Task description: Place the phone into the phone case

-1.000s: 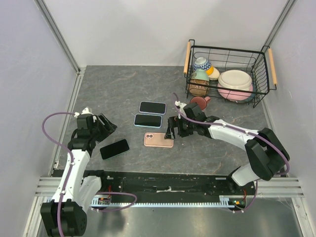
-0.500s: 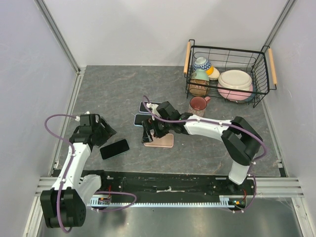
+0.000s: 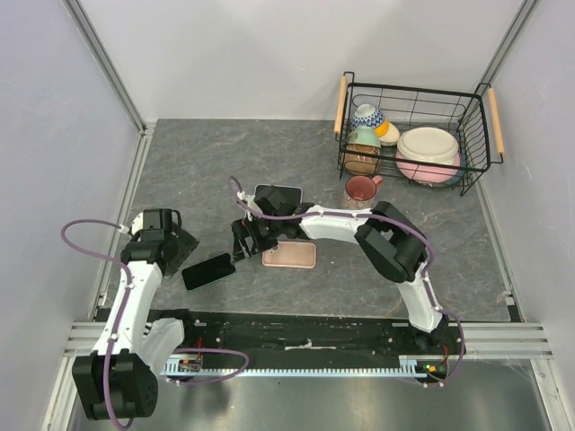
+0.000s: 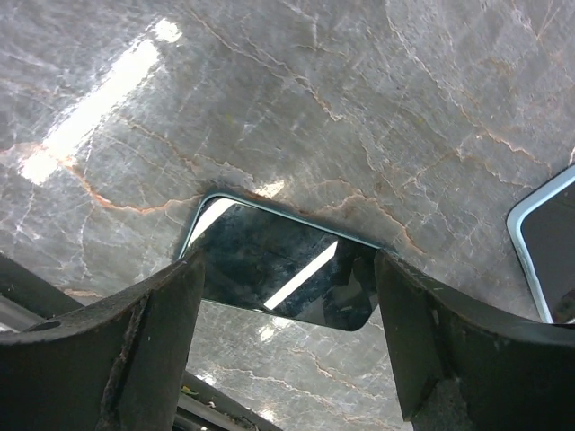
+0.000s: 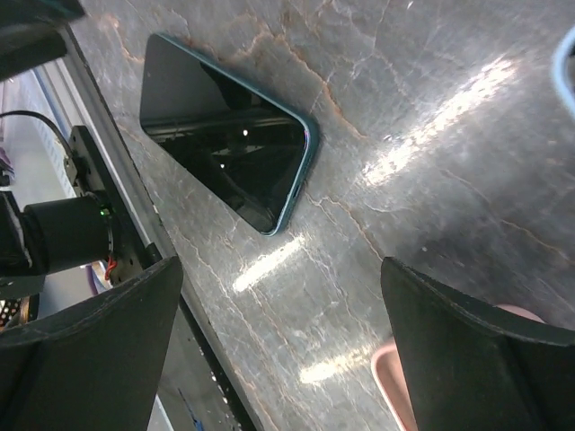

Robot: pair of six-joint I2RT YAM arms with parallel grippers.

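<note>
Phone [image 3: 208, 271] screen-up, long axis diagonal

Left hand [image 3: 178, 244] low, fingers spread wide — right hand [image 3: 244, 241] likewise gaping, arm [image 3: 337, 222] stretched leftward.

A: Where is there room around the phone [image 3: 208, 270]?
B: Little. The left gripper [image 3: 184, 247] hangs wide-jawed over its left end, and the right gripper [image 3: 244, 247] is just beside its right end.
A: And the pink phone case [image 3: 289, 255]?
B: Its near side is free; the right arm [image 3: 332, 223] lies across just behind it. The back left of the table [image 3: 198, 153] is bare; mug [image 3: 361, 189] and basket [image 3: 490, 117] crowd the back right
</note>
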